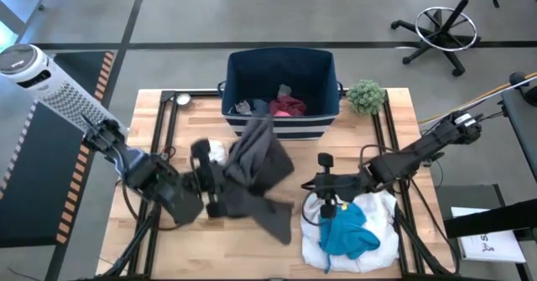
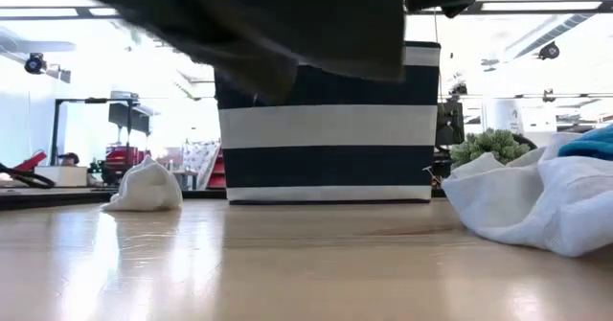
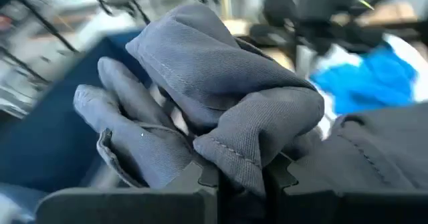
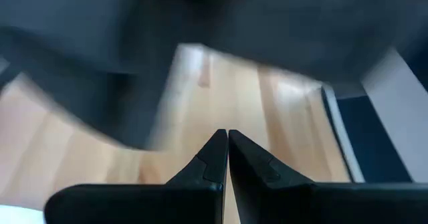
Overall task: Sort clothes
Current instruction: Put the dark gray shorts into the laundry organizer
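Note:
My left gripper (image 1: 216, 180) is shut on the large dark grey garment (image 1: 258, 165), held above the table in front of the navy striped bin (image 1: 281, 84). The garment fills the top of the low view (image 2: 278, 24). My right gripper (image 4: 227, 150) is shut and empty, right of the garment, over the table (image 1: 312, 183). The large white garment (image 1: 369, 231) lies at the near right with the bright blue one (image 1: 346, 231) on top. A small white piece (image 2: 144, 187) lies on the table at the left. Maroon (image 1: 288, 106) and grey (image 1: 245, 107) pieces lie in the bin. My left gripper pinches a bunched fold of the dark grey garment (image 3: 234, 160) between its two fingers, several layers together. The fingers come roughly level from the table's left. The garment bulges out beyond the fingers and hangs slack, its lower edge (image 2: 287, 77) clear of the table in the low view.
A small green fuzzy plant (image 1: 366, 96) stands right of the bin at the far edge. A small metal disc (image 1: 182, 99) lies at the far left corner. Bare wood (image 2: 306, 254) shows in the table's near middle, under the hanging garment.

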Robot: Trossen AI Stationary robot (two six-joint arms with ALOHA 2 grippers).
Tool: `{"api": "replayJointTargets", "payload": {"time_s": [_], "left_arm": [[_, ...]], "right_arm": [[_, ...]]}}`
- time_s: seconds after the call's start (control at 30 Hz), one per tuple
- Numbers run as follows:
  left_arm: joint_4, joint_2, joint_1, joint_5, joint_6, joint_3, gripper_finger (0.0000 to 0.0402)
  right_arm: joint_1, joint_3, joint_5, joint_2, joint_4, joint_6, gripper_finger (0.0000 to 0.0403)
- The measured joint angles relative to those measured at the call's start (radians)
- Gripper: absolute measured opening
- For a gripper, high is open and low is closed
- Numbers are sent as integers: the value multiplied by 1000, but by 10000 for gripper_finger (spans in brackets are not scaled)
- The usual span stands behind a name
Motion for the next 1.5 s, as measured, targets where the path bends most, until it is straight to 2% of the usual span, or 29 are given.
{"api": "replayJointTargets", "payload": {"time_s": [0.17, 0.3, 0.47, 0.6, 0.97, 1.1, 1.3, 1.5], "left_arm": [[8, -2, 110, -21, 169, 119, 27], [105, 4, 223, 3, 368, 191, 27], [302, 4, 369, 181, 613, 262, 27], [427, 4, 505, 303, 740, 286, 27], [617, 74, 877, 668, 772, 276, 27], [684, 130, 973, 730, 736, 276, 27], [656, 234, 1038, 793, 687, 261, 27], [602, 273, 1019, 804, 680, 130, 27]], "right_arm": [[46, 2, 3, 0, 17, 5, 0], [68, 3, 3, 0, 20, 19, 0], [80, 3, 5, 1, 29, 18, 0], [80, 3, 5, 1, 38, 4, 0], [79, 3, 5, 1, 38, 5, 0], [79, 3, 5, 1, 38, 5, 0], [79, 3, 5, 2, 38, 2, 0], [81, 3, 4, 2, 36, 0, 0]]}}
